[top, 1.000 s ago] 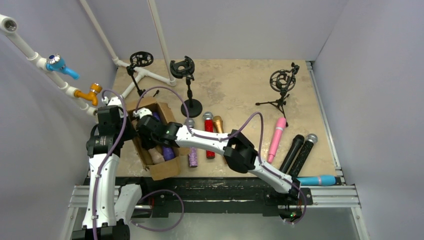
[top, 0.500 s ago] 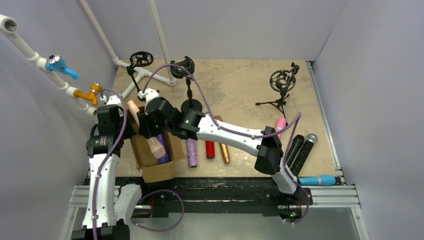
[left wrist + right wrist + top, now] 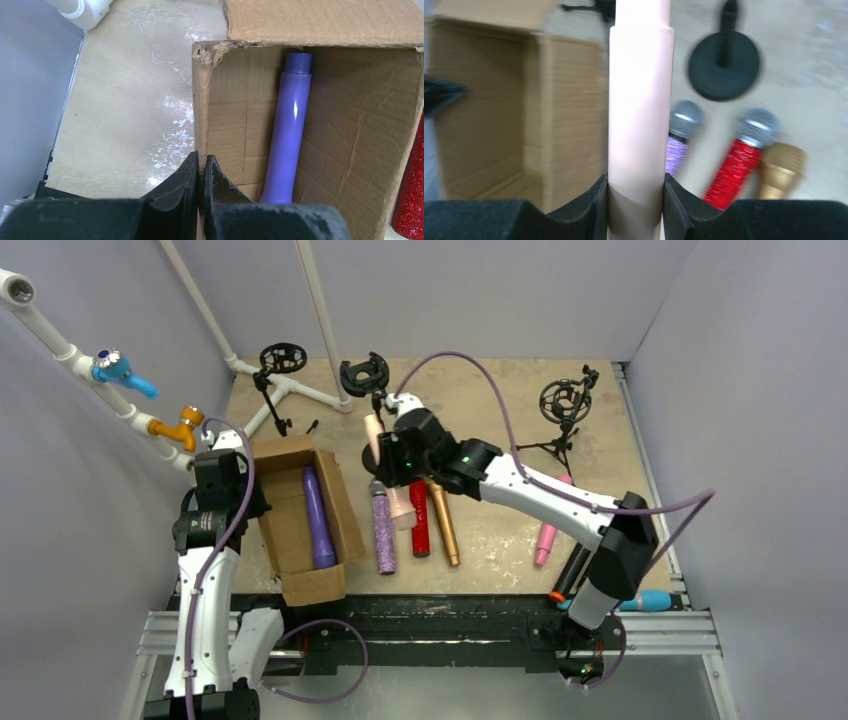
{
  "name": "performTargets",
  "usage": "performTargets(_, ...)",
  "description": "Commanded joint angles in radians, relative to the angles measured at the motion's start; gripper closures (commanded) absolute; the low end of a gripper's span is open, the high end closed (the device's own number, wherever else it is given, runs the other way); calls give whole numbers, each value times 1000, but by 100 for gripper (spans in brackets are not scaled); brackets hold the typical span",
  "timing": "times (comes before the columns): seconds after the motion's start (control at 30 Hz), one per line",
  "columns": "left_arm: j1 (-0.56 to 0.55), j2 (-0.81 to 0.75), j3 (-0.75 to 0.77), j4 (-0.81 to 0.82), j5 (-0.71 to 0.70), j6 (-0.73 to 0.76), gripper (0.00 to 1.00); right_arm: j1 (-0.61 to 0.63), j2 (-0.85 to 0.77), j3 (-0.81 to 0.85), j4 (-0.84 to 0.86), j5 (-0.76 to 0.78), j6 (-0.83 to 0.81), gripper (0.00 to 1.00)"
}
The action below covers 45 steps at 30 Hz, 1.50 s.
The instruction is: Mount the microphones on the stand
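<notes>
My right gripper (image 3: 635,200) is shut on a peach microphone (image 3: 640,100), held in the air near the round-base stand (image 3: 364,375), over the row on the table. That row holds a glittery purple microphone (image 3: 384,535), a glittery red one (image 3: 419,525) and a gold one (image 3: 444,525). A plain purple microphone (image 3: 287,130) lies inside the cardboard box (image 3: 300,570). My left gripper (image 3: 202,167) is shut on the box's left wall. Pink (image 3: 546,540), black (image 3: 575,565) and blue (image 3: 650,600) microphones lie at the right.
A tripod stand (image 3: 562,405) with a shock mount stands at the back right. A thin stand (image 3: 280,360) is at the back left beside white pipes (image 3: 300,390). The right arm's cable arcs over the middle of the table.
My right arm has lifted the peach microphone out of the box and carried it right, toward the round-base stand. The box has turned a little; my left gripper keeps its hold.
</notes>
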Motion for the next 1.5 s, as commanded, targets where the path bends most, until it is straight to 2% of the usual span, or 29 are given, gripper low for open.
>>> performTargets(0.0,-5,-3,43,48,2,6,100,-104,-130,-181,-5,53,-30,100)
performTargets(0.17,-4,-4,44,47,10,7,100,-224,-167,-369,-18,104,-57,100)
performTargets(0.4,-5,-3,47,46,23,0,100,-260,-89,-468,1,173,-55,100)
performTargets(0.5,-4,-6,55,41,28,-1,100,-267,-43,-480,18,172,-43,92)
performTargets(0.63,-4,-10,59,41,36,3,100,-279,-5,-476,27,179,-29,65)
performTargets(0.77,-4,-18,50,50,46,6,100,-281,-14,-442,8,182,-21,46)
performTargets(0.87,-4,-22,41,59,48,8,100,-281,-57,-394,-24,201,-21,40)
performTargets(0.97,-5,-20,37,62,52,8,100,-260,-102,-304,-65,205,-11,39)
performTargets(1.13,-4,-27,28,75,75,14,100,-90,-140,-105,-90,239,25,42)
performTargets(1.3,-5,-35,22,90,85,12,100,110,-2,156,-142,224,54,45)
performTargets(1.47,-5,-42,33,88,66,-4,100,222,208,394,-191,200,54,46)
